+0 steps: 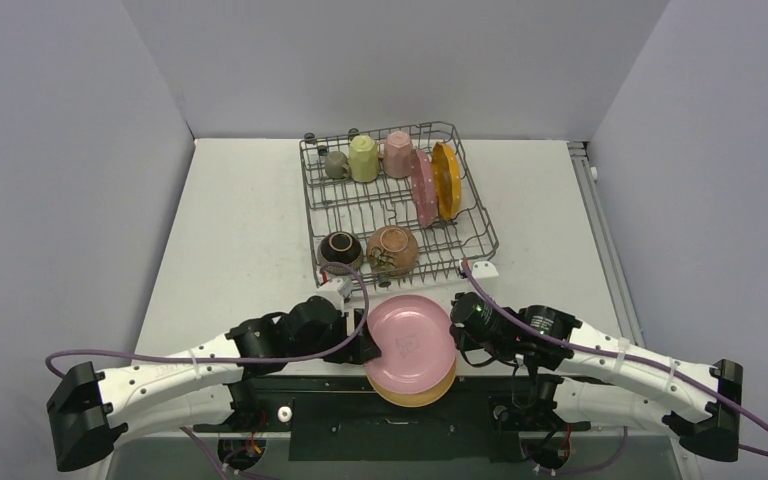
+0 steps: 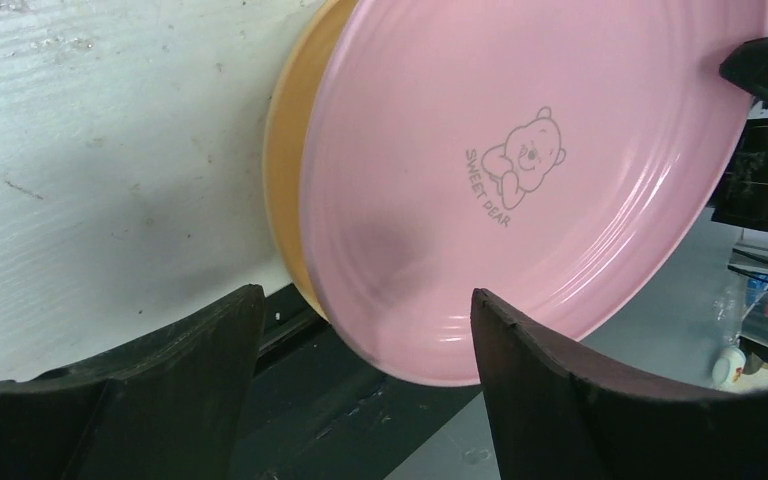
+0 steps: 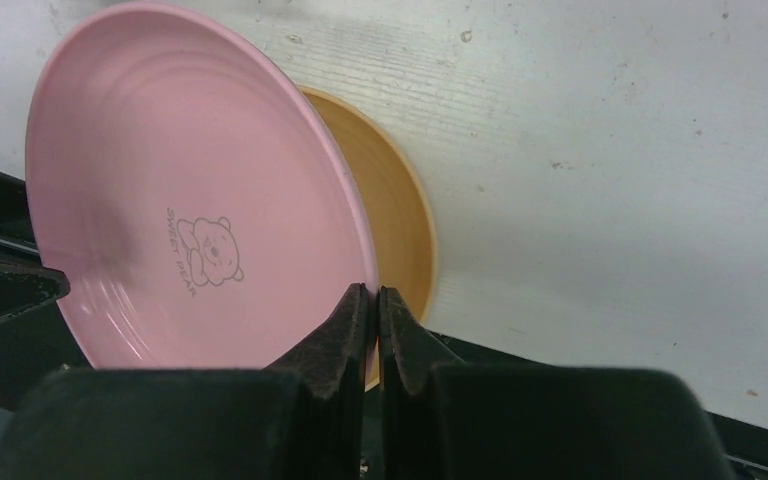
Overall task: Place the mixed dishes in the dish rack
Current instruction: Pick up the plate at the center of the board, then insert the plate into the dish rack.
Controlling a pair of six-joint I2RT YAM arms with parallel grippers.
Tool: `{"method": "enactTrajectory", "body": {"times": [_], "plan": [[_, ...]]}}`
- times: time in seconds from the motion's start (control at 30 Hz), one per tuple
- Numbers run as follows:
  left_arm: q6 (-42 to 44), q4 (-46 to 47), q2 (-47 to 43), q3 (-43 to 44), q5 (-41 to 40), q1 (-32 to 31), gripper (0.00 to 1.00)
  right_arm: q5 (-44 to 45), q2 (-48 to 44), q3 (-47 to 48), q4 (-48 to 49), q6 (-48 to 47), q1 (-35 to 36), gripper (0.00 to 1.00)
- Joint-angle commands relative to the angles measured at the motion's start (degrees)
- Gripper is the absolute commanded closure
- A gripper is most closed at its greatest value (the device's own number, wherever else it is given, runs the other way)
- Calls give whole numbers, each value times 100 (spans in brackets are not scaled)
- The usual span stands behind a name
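A pink plate with a bear print (image 1: 410, 340) lies tilted over a tan-orange plate (image 1: 415, 397) at the table's near edge. My right gripper (image 1: 457, 340) is shut on the pink plate's right rim, as the right wrist view (image 3: 375, 290) shows, with the pink plate (image 3: 180, 200) raised off the tan plate (image 3: 400, 220). My left gripper (image 1: 368, 345) is open at the plate's left rim. In the left wrist view, the left gripper (image 2: 365, 295) has its fingers apart on either side of the pink plate's rim, with the tan plate (image 2: 285, 170) behind.
The dish rack (image 1: 480, 215) stands at the far middle. It holds a grey cup (image 1: 336, 164), yellow mug (image 1: 363, 158), pink mug (image 1: 397, 153), an upright pink plate (image 1: 423, 188), an orange plate (image 1: 446, 180) and two brown bowls (image 1: 340, 248) (image 1: 392, 250).
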Motion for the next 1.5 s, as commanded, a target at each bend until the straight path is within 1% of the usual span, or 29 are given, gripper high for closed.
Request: {"method": "enactTrajectory", "body": {"times": [0.0, 0.2, 0.27, 0.33, 0.37, 0.4, 0.57, 0.63, 0.67, 0.7, 0.73, 0.77, 0.8, 0.83, 0.9, 0.93, 0.97, 1.0, 1.03, 1.07, 1.1, 1.17, 1.27, 1.3, 1.33, 1.37, 1.4, 1.43, 1.47], "plan": [[109, 2, -69, 289, 230, 99, 28, 148, -60, 392, 8, -45, 84, 100], [93, 147, -4, 193, 569, 232, 33, 57, -155, 442, 76, -60, 107, 100], [61, 181, -62, 152, 602, 247, 36, 69, -200, 423, 99, -63, 105, 100], [36, 219, -135, 136, 676, 291, 44, 9, -218, 396, 157, -50, 108, 100], [29, 246, -160, 134, 707, 320, 50, -35, -224, 388, 181, -47, 108, 100], [14, 267, -175, 122, 775, 332, 53, -63, -231, 378, 224, -38, 108, 100], [-16, 341, -218, 68, 906, 402, 55, -216, -345, 393, 364, -31, 108, 100], [-31, 384, -242, 44, 955, 438, 63, -250, -372, 397, 372, -21, 108, 100], [-47, 411, -266, 31, 1006, 453, 71, -263, -388, 391, 377, -21, 103, 100], [-56, 468, -272, 11, 1044, 494, 75, -289, -396, 386, 376, -16, 104, 100], [-69, 496, -298, 1, 1125, 536, 82, -295, -425, 375, 378, -14, 102, 100], [-71, 520, -305, -12, 1151, 554, 86, -298, -450, 374, 381, 3, 106, 100], [-84, 522, -333, -19, 1189, 584, 97, -303, -506, 350, 385, 9, 103, 100], [-92, 531, -358, -28, 1216, 600, 99, -306, -548, 330, 404, 14, 101, 100], [-117, 543, -461, -53, 1260, 656, 100, -321, -676, 226, 469, 7, 93, 100], [-124, 547, -543, -57, 1276, 706, 100, -328, -767, 135, 482, 20, 91, 96], [-132, 526, -582, -60, 1293, 727, 100, -337, -806, 47, 507, 31, 86, 85], [-133, 507, -668, -69, 1310, 772, 100, -376, -868, -2, 519, 54, 83, 80], [-145, 507, -705, -70, 1367, 791, 100, -409, -891, -82, 565, 65, 78, 73], [-149, 509, -771, -74, 1409, 840, 100, -489, -937, -128, 601, 96, 72, 70], [-152, 508, -801, -71, 1477, 860, 100, -527, -961, -221, 687, 108, 72, 64], [-160, 505, -889, -58, 1545, 909, 100, -647, -1005, -351, 807, 157, 66, 58], [-161, 493, -998, -37, 1576, 939, 100, -782, -1003, -471, 967, 216, 72, 55], [-168, 491, -1011, -36, 1601, 937, 100, -814, -1007, -531, 1025, 225, 73, 56], [-169, 501, -1017, -37, 1613, 939, 100, -889, -1023, -559, 1175, 257, 73, 59], [-170, 504, -1016, -36, 1647, 941, 100, -938, -1035, -597, 1248, 268, 73, 73], [-170, 500, -1018, -28, 1650, 946, 100, -945, -1070, -605, 1374, 287, 73, 81], [-170, 499, -1029, -23, 1654, 950, 100, -884, -1109, -580, 1414, 296, 70, 95], [-166, 494, -1031, -3, 1653, 955, 100, -834, -1126, -499, 1443, 294, 71, 99]]}}
